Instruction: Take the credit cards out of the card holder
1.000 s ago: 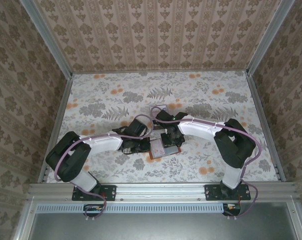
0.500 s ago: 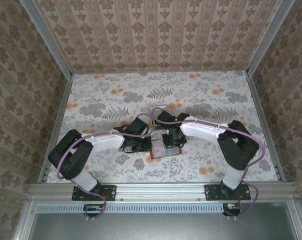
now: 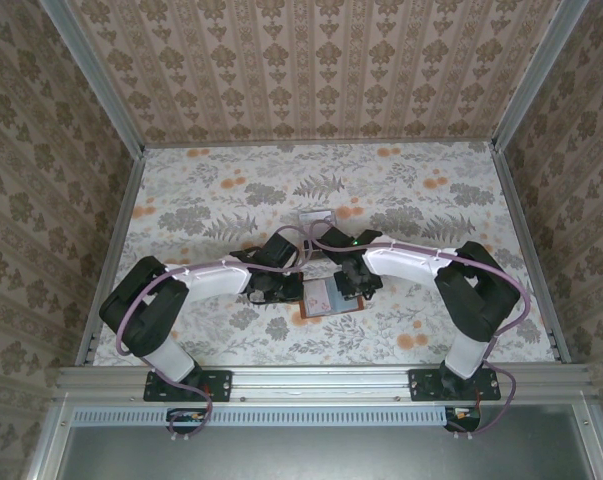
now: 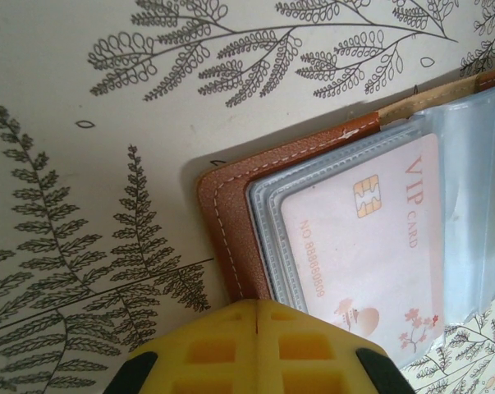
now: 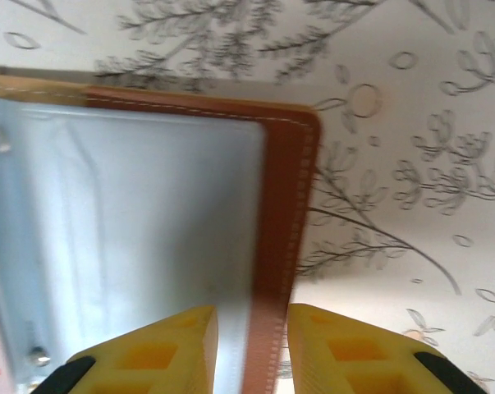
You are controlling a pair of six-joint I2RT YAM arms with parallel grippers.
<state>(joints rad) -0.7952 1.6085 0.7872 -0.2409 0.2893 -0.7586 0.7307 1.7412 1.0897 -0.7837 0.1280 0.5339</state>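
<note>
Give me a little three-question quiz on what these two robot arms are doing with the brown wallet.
1. True or false: the left gripper has its fingers closed together.
2. What is printed on the pink card inside the clear sleeve? A) VIP CARD B) LIBRARY C) nothing
3. Fill in: the ____ leather edge of the card holder runs between the parted fingers of the right gripper.
Key: 1 true; 2 A; 3 brown.

High rear camera looks down; wrist cameras closely share the card holder (image 4: 222,215).
</note>
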